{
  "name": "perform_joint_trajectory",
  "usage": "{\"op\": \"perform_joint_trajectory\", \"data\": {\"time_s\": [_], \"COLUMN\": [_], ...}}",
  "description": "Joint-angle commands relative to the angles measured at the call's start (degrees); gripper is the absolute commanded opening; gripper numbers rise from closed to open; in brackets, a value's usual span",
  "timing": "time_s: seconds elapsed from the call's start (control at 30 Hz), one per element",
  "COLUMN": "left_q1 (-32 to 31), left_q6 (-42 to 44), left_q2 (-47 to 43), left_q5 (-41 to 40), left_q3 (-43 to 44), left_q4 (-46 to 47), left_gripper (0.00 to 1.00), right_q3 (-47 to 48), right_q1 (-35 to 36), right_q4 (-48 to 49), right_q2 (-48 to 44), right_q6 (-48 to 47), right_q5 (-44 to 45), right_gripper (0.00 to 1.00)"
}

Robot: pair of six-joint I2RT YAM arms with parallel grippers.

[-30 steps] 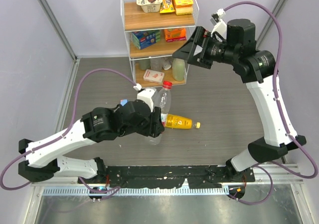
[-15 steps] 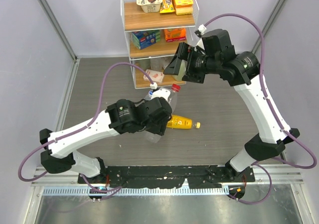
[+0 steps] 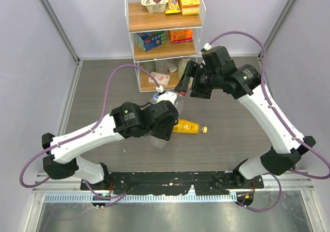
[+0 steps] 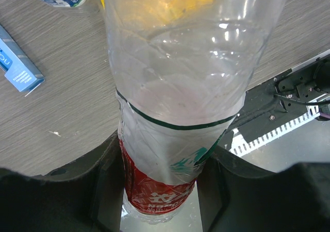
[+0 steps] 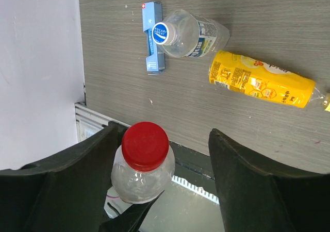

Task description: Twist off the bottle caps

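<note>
My left gripper (image 3: 164, 125) is shut on the clear bottle with the red label (image 3: 174, 107) and holds it tilted off the table; in the left wrist view the jaws (image 4: 160, 191) clamp the labelled part of the bottle (image 4: 175, 113). Its red cap (image 5: 146, 145) sits between the open fingers of my right gripper (image 5: 165, 160), nearer the left finger (image 5: 77, 175), and not gripped. In the top view the right gripper (image 3: 183, 87) hangs over the bottle's neck. The yellow-orange juice bottle (image 3: 188, 127) lies on the table. The short water bottle (image 5: 196, 33) with a blue cap stands beside it.
A small blue box (image 5: 153, 36) lies next to the water bottle. A white wire shelf rack (image 3: 165, 36) with snack boxes and packets stands at the back centre, just behind the right gripper. The black base rail (image 3: 175, 179) runs along the near edge.
The left arm tilted the red-label bottle a little, then held still. The right gripper came down and left from near the shelf until its open fingers stand around the red cap.
</note>
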Motion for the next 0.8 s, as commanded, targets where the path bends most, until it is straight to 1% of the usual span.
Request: {"op": "perform_joint_trajectory", "data": {"time_s": [0.0,0.07,0.17,0.33,0.43,0.57,0.6,0.7,0.73,0.77], "left_q1": [-0.01,-0.01,-0.01,-0.19,-0.27,-0.54,-0.62,-0.63,-0.71,-0.71], "left_q6": [0.73,0.64,0.64,0.55,0.55,0.73,0.73,0.73,0.82,0.82], "left_q2": [0.55,1.07,1.16,0.73,0.64,0.64,0.38,0.28,0.28,0.28], "left_q5": [0.49,0.76,1.11,1.20,1.37,1.29,1.20,1.02,0.93,0.93], "left_q3": [3.29,3.56,3.82,3.38,3.29,3.29,3.21,3.03,3.12,3.12], "left_q4": [0.26,0.17,0.35,0.08,0.00,0.35,0.61,0.70,0.70,0.61], "left_gripper": [0.00,0.00,0.00,0.00,0.00,0.00,0.00,0.00,0.00,0.00], "right_q3": [-3.98,-5.13,-6.44,-7.41,-7.68,-7.59,-7.50,-7.41,-7.50,-7.68], "right_q1": [0.34,0.34,0.34,0.34,0.34,0.25,0.34,0.34,0.34,0.34], "right_q4": [6.52,7.22,8.27,10.47,11.26,11.53,11.62,11.62,11.62,11.62], "right_q2": [-5.07,-5.60,-6.22,-7.01,-6.66,-5.96,-5.96,-5.61,-5.61,-5.78], "right_q6": [1.98,2.16,2.68,3.91,4.26,4.18,4.18,4.09,4.18,4.09], "right_q5": [0.31,0.31,0.57,0.92,0.84,1.80,1.89,1.63,1.72,1.72], "right_gripper": [0.72,0.69,0.68,0.74,0.73,0.67,0.60,0.51,0.45,0.43]}}
